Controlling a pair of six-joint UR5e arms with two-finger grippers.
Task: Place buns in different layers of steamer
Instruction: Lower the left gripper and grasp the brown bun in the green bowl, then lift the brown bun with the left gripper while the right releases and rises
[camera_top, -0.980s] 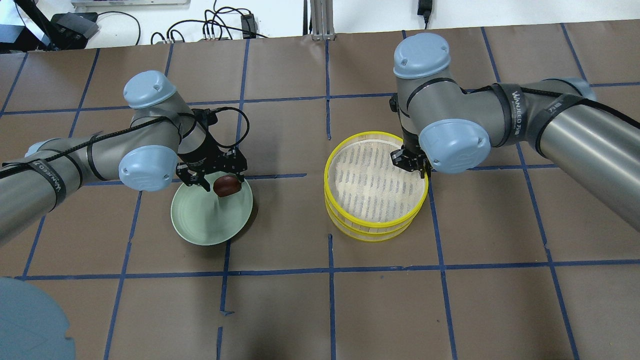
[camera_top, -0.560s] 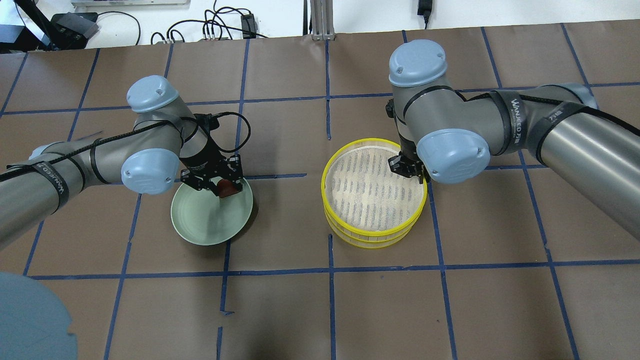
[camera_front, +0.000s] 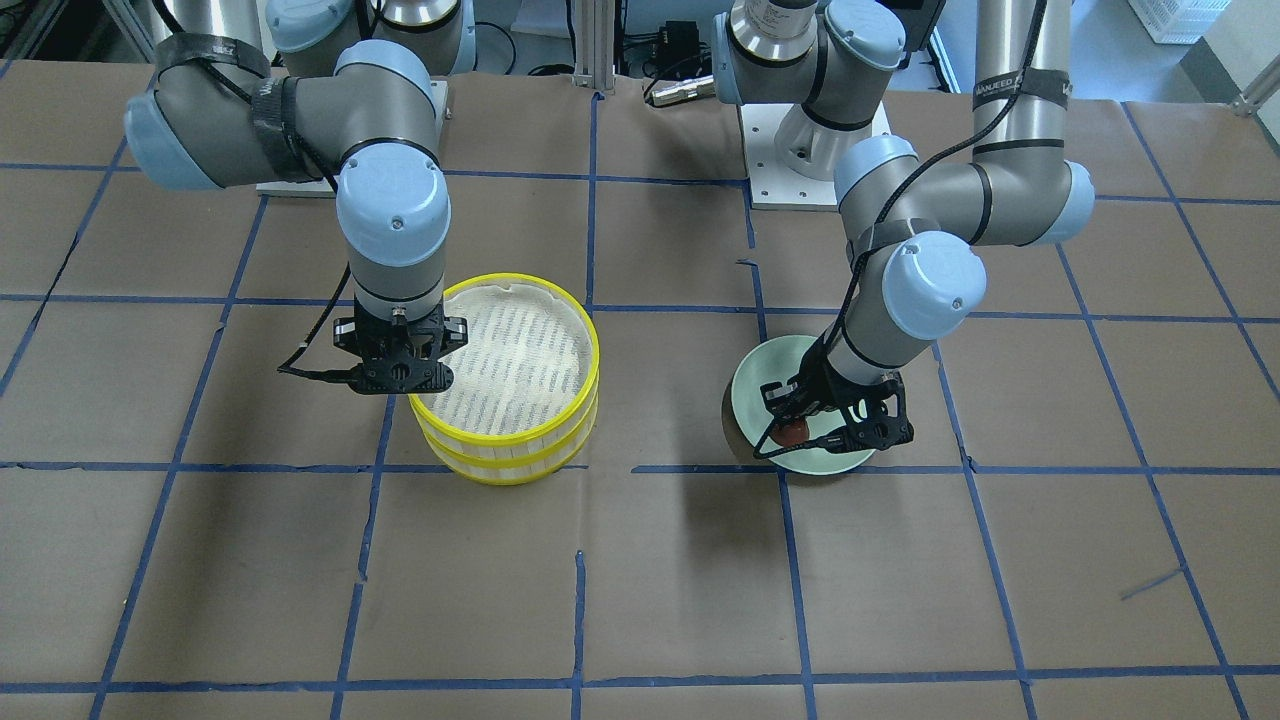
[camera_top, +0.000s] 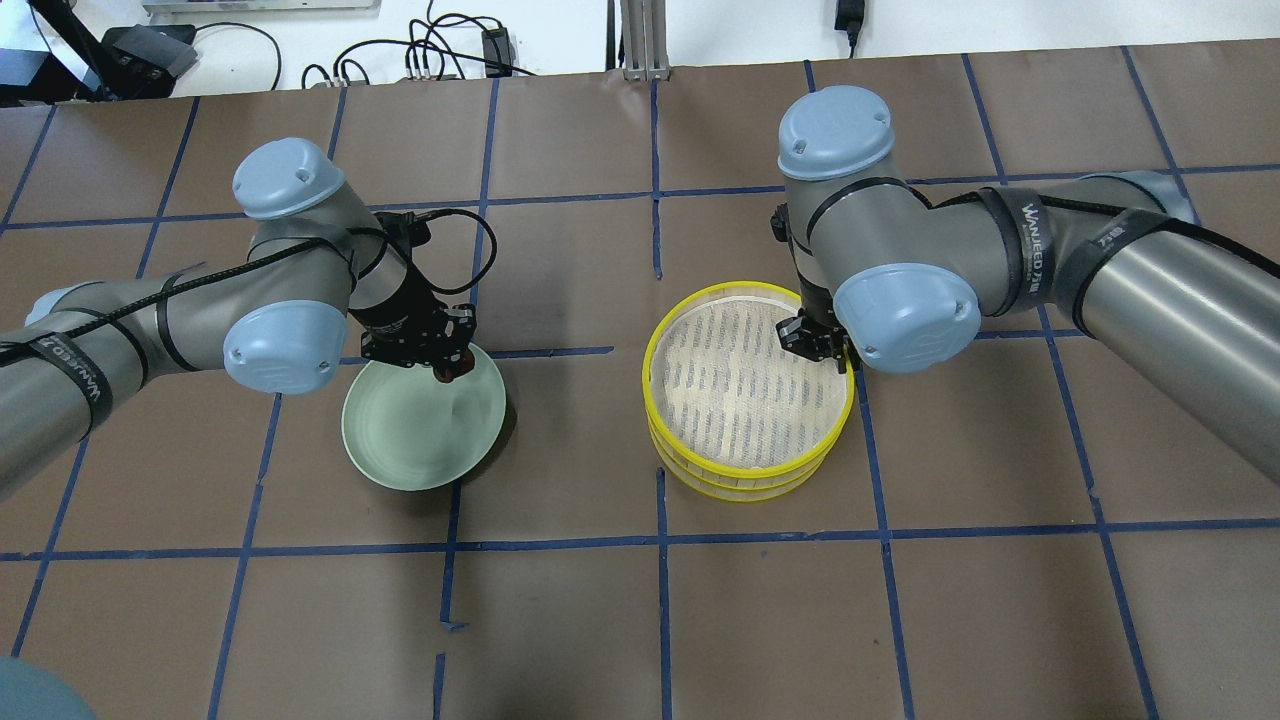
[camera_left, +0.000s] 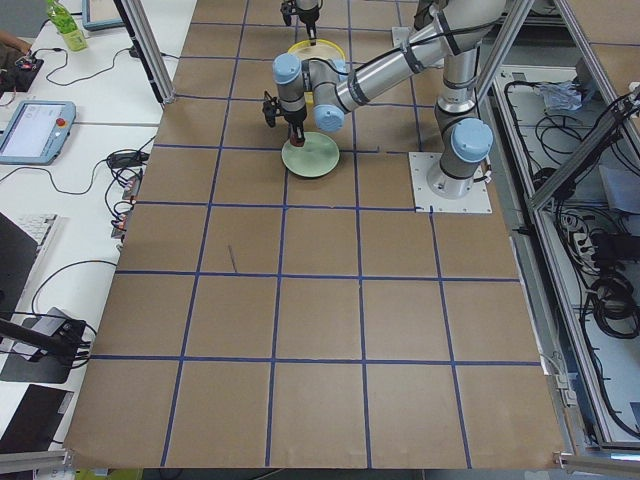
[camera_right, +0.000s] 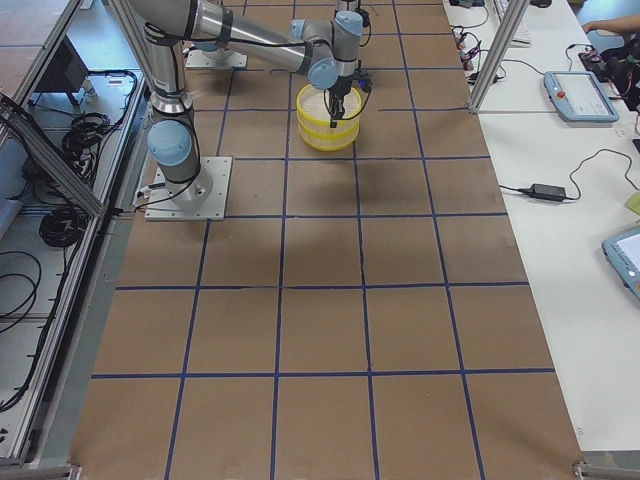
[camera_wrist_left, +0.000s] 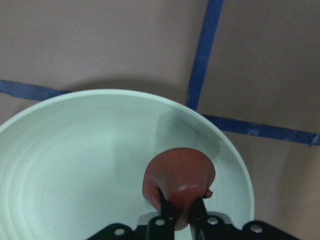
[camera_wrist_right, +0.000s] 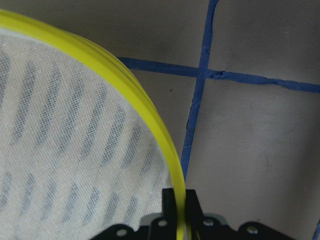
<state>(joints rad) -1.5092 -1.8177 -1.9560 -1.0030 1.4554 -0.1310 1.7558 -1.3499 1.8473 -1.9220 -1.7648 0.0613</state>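
Note:
My left gripper (camera_top: 447, 367) is shut on the dark reddish-brown bun (camera_wrist_left: 180, 172) and holds it low over the far right part of the pale green plate (camera_top: 400, 440). The bun also shows in the front view (camera_front: 790, 432). I cannot tell if it touches the plate. The two steamer layers are stacked, the top layer (camera_top: 655, 350) on the lower layer (camera_top: 740, 488). My right gripper (camera_top: 825, 345) is shut on the top layer's yellow rim (camera_wrist_right: 145, 110) at its far right edge. The top layer's white lining is bare. The white bun is out of view.
The brown table (camera_top: 660, 620) has a blue tape grid. Cables and devices lie beyond its far edge (camera_top: 430, 55). The plate (camera_front: 770, 375) and the steamer stack (camera_front: 596, 360) stand about a plate's width apart.
My left gripper has stayed at about the same height over the plate. My right gripper, still on the top layer's rim, has moved slightly nearer with it.

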